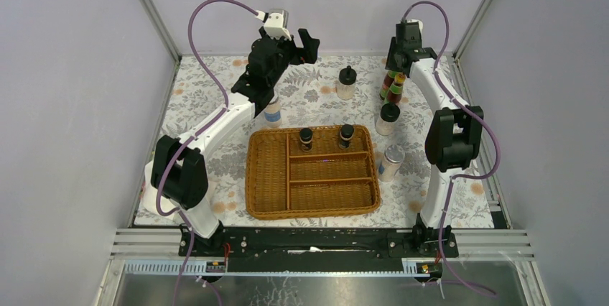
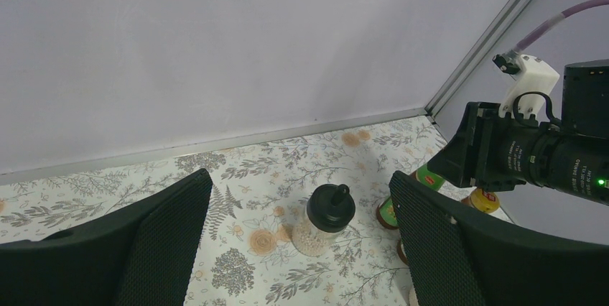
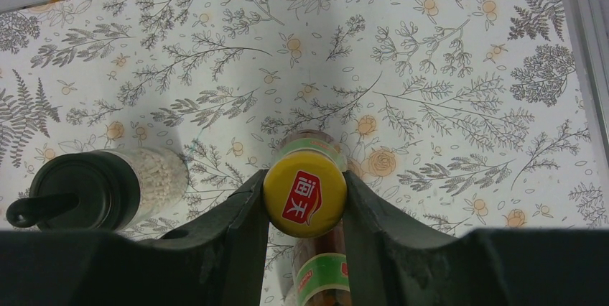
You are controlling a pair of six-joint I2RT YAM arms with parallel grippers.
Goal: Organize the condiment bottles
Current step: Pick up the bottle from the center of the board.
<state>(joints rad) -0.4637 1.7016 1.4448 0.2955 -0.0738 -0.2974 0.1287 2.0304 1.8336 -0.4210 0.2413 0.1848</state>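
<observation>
The step in hand looks like the pickup of a yellow-capped bottle (image 3: 304,192), which is standing beyond the wicker basket's (image 1: 267,177) far right corner. The right gripper (image 3: 304,202) is clamping its 2 black fingers against the sides of the round cap, tight on the bottle. A second one of the same kind (image 1: 394,95) is standing close against it; whether they are touching is not clear.

The left gripper (image 2: 300,175) is hanging above the table beyond the basket's far edge, jaws spread wide and carrying nothing. It is pointing level toward the back wall, with a cream jar (image 2: 327,221) low in its view.

2 dark black-capped jars (image 1: 306,138) (image 1: 346,136) are sitting in the basket's far compartment, so sorting seems barely begun. The next move probably calls for a straight lift that spares the neighbouring bottle, then a carry to a free compartment.

The cap is looking like glossy, smooth plastic with a red label, so it may be slippery. The cream jar is showing a clear body of pale grains under a knobbed black lid. A silver-lidded shaker (image 1: 391,163) is standing just beside the basket's right wall. The basket is woven cane, split by thin dividers.
</observation>
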